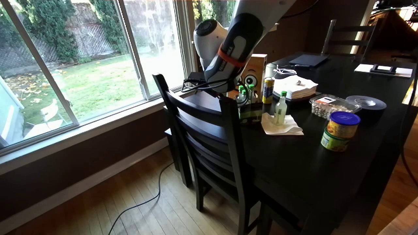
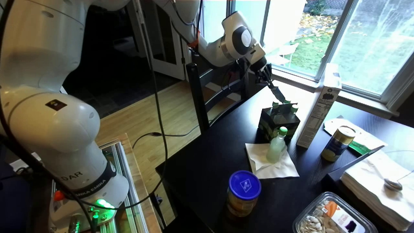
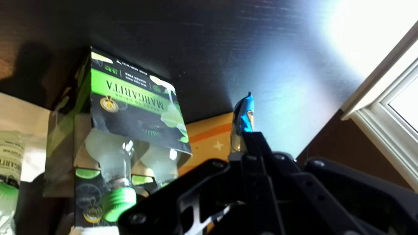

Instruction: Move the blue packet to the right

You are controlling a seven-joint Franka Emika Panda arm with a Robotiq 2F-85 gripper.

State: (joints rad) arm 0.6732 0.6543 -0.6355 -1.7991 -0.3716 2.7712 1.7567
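In the wrist view the blue packet [image 3: 245, 112] is a narrow, shiny wrapper with a pointed top, blue on its lit side and dark or silvery on the other. It emerges at the tips of my gripper [image 3: 253, 134], whose fingers are together; it looks pinched there, partly hidden by the near finger. In an exterior view my gripper [image 2: 271, 84] points down above the window-side edge of the margarita carton [image 2: 278, 124]. A dark slab below the fingers there appears to be the packet's shaded side. In an exterior view the chair and arm hide gripper and packet.
A tall cereal box [image 2: 318, 110] stands beside the carton. A green-capped bottle [image 2: 276, 149] stands on a napkin [image 2: 291, 173]. A blue-and-gold can [image 2: 338, 144], blue-lidded tubs [image 1: 341, 130] and a nut container [image 1: 329, 106] are on the table. A chair [image 1: 202, 130] stands at the table's side.
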